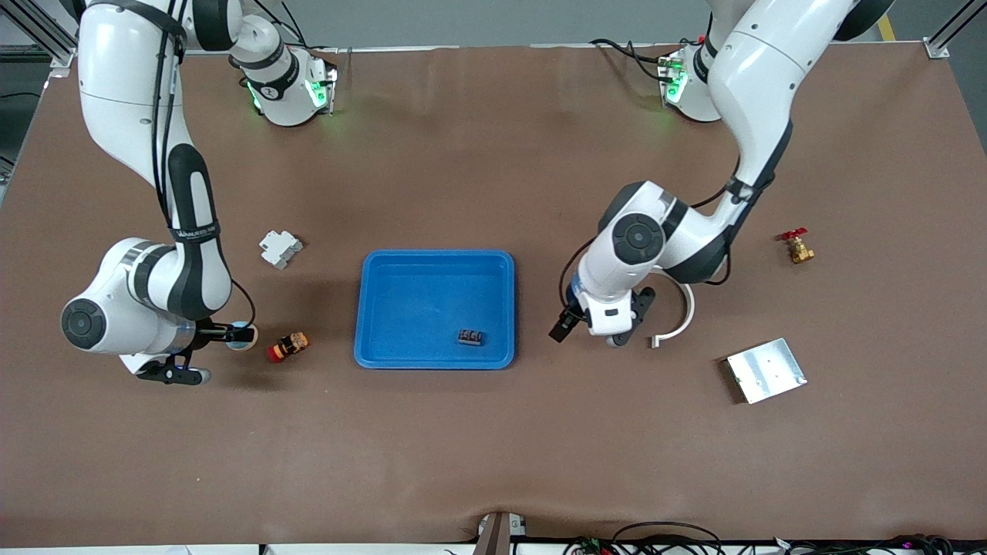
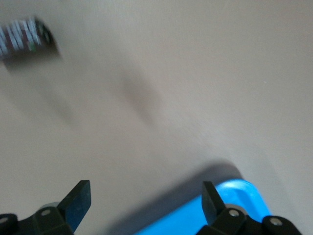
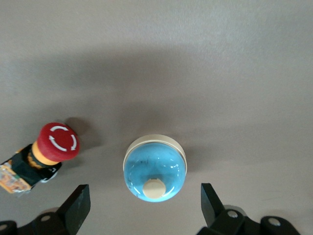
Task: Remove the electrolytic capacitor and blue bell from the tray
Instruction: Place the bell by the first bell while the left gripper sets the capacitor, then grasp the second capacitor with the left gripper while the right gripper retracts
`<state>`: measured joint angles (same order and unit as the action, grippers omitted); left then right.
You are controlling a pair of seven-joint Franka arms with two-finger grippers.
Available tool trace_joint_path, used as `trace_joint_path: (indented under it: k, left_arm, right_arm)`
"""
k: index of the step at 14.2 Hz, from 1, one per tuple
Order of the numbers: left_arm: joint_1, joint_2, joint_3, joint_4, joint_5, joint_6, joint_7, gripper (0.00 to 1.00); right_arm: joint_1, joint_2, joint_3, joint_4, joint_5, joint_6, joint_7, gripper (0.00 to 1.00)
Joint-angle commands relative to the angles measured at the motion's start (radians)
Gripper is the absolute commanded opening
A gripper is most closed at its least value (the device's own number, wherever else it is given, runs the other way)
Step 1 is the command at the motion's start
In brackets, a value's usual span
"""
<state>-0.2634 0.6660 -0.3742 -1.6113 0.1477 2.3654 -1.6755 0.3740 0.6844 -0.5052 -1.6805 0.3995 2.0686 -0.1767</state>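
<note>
Bright, even overhead light; soft shadows beside the blue tray (image 1: 434, 262); the left wrist view is motion-blurred.

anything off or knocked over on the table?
One thing: the red-capped button lies on its side beside the bell, toward the right arm's end. The bell sits upright between the right gripper's open fingers. The small dark part lies in the blue tray. No spill or damage shows.

bell (image 3: 154, 168): blue dome, cream base and button — upright on the table, just beside red emergency button (image 3: 46, 153), toward right arm's end
capacitor (image 1: 470, 337): dark striped cylinder — lying on the table outside blue tray (image 1: 401, 358), near left gripper
</note>
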Motion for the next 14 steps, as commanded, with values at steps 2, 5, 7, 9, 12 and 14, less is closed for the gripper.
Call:
trace_joint_path:
  k: [2,5,7,9,12,14]
  left_arm:
    - [-0.094,0.057,0.058,0.138,-0.011,-0.026,-0.179,1.0]
    - [-0.126,0.075,0.071,0.207,-0.017,-0.072,-0.259,1.0]
    - [-0.163,0.083,0.095,0.235,-0.011,-0.08,-0.302,1.0]
    - [-0.249,0.083,0.185,0.263,-0.016,-0.106,-0.328,1.0]
    - [-0.303,0.106,0.241,0.298,-0.019,-0.114,-0.346,1.0]
    - [-0.327,0.141,0.261,0.339,-0.019,-0.114,-0.383,1.0]
  right_arm:
    - [0.023,-0.101,-0.076,0.088,-0.019,-0.183,-0.003,1.0]
    - [0.014,-0.135,-0.11,0.258,-0.046,-0.411,-0.001,1.0]
    - [-0.018,-0.221,-0.092,0.282,-0.076,-0.468,0.014,1.0]
    - [-0.074,-0.304,-0.027,0.289,-0.144,-0.513,0.046,1.0]
    - [-0.258,-0.417,0.204,0.295,-0.26,-0.571,0.063,1.0]
    - [-0.355,-0.457,0.345,0.298,-0.353,-0.62,0.063,1.0]
